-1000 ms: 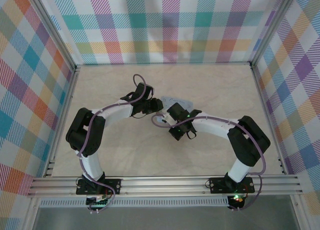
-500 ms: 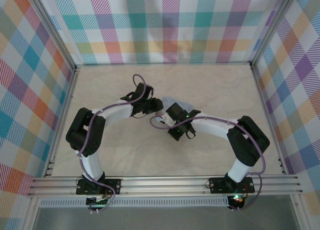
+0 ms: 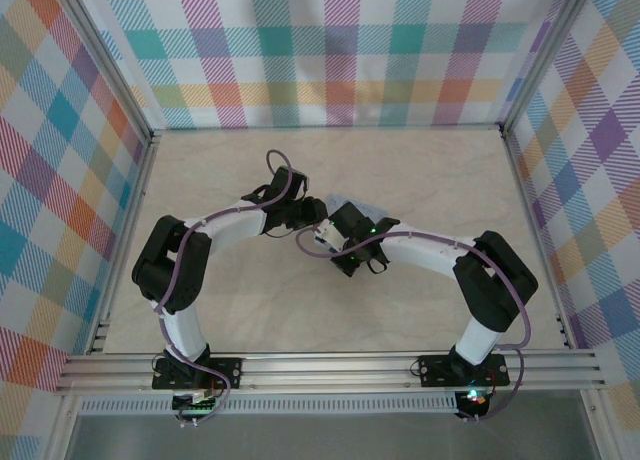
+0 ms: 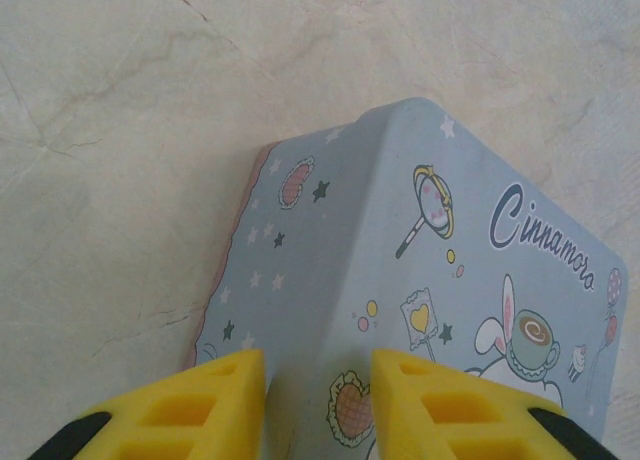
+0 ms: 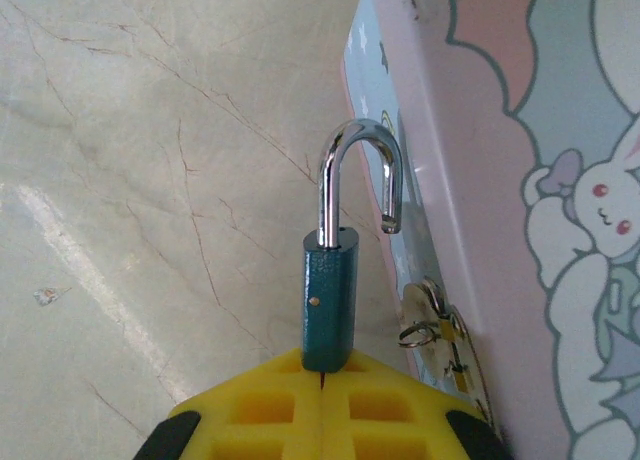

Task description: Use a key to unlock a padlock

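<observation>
Just beside the pale blue cartoon tin (image 5: 480, 130), above the desk (image 5: 150, 180), a dark teal padlock (image 5: 329, 300) with its silver shackle swung open stands clenched in the right jaws, base hidden; left jaws grasp the tin.

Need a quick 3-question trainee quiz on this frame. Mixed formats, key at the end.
1. True or false: the padlock has its shackle seated at both ends.
2. What does the right hand grip? A) a key B) the padlock body C) a hasp
3. Fill in: the left hand straddles an edge of the pale blue, cartoon-printed ____.
Key: 1 false, one shackle end hangs free; 2 B; 3 tin.
</observation>
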Robot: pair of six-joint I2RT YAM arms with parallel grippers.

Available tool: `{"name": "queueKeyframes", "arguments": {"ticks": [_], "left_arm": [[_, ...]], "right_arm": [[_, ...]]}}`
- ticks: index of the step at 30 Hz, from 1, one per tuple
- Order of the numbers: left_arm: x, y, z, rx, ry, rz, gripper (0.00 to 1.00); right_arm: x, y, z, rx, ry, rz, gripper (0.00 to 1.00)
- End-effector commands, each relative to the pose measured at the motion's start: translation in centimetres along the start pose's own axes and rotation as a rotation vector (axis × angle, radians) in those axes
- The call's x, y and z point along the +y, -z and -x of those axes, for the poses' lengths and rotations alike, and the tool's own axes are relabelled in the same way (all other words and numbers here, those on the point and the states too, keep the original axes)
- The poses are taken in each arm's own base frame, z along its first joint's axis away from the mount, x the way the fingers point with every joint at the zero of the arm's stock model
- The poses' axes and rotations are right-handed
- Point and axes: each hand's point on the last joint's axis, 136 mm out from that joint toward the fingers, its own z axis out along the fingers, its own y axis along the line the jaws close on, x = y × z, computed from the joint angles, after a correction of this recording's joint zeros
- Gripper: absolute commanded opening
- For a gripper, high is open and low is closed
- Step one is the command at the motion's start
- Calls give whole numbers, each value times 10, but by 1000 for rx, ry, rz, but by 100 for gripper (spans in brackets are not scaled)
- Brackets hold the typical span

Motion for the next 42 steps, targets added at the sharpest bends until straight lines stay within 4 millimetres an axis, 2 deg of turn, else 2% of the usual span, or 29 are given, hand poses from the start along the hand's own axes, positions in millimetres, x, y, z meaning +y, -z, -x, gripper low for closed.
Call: {"name": "queueKeyframes", "arguments": {"ticks": [1,13,18,21,29,37,42], "left_arm": [[3,0,-9,24,8,5,33],[1,3,-9,18,22,-4,34],[9,6,-9,10,31,12,34],[15,13,-5,-12,43,24,36],[32,47,8,-93,89,35,42],[40,85,-1,-158,82,54,45],[42,106,-9,-182,73,59,48]], "right_arm": [[4,2,15,-41,24,16,0],[14,0,29,-75,38,53,0],[25,-2,34,-72,72,66,0],[29,4,35,-91,64,74,0],[29,42,32,-176,11,68,0],[25,83,22,-265,-64,35,0],[13,105,16,-306,-160,-9,0]]}}
